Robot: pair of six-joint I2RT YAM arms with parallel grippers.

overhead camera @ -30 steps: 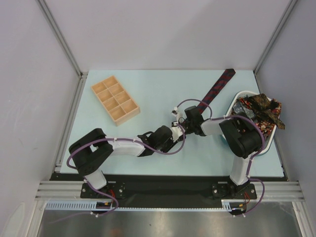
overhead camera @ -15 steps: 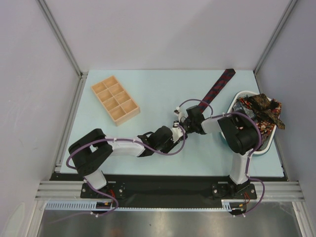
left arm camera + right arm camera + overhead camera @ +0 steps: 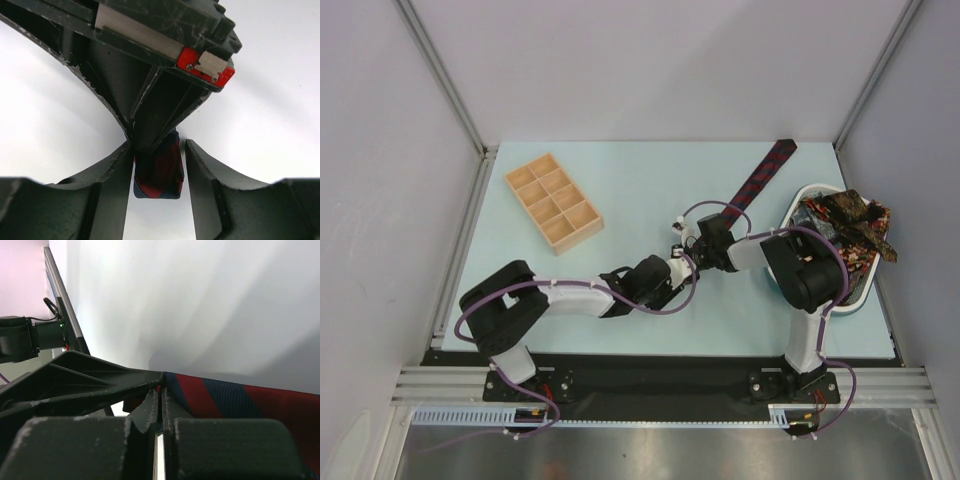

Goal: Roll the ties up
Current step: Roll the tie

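A dark navy tie with red diagonal stripes [image 3: 758,178] lies on the table, running from the far right down toward the middle. My right gripper [image 3: 684,245] is shut on its near end [image 3: 225,397], and the tie stretches away to the right in the right wrist view. My left gripper [image 3: 676,262] is open, with its fingers [image 3: 112,190] on either side of that tie end [image 3: 159,175]. The right gripper's shut fingers [image 3: 150,115] come down between them. Several more ties [image 3: 848,225] are piled in a white basket [image 3: 798,205] at the right.
A wooden compartment tray [image 3: 553,202] sits at the far left of the pale blue table. The basket stands close to the right arm's elbow [image 3: 810,275]. The enclosure walls border the table on three sides.
The right arm's wrist has shifted slightly to the right, still holding the tie end. The left arm has barely moved.
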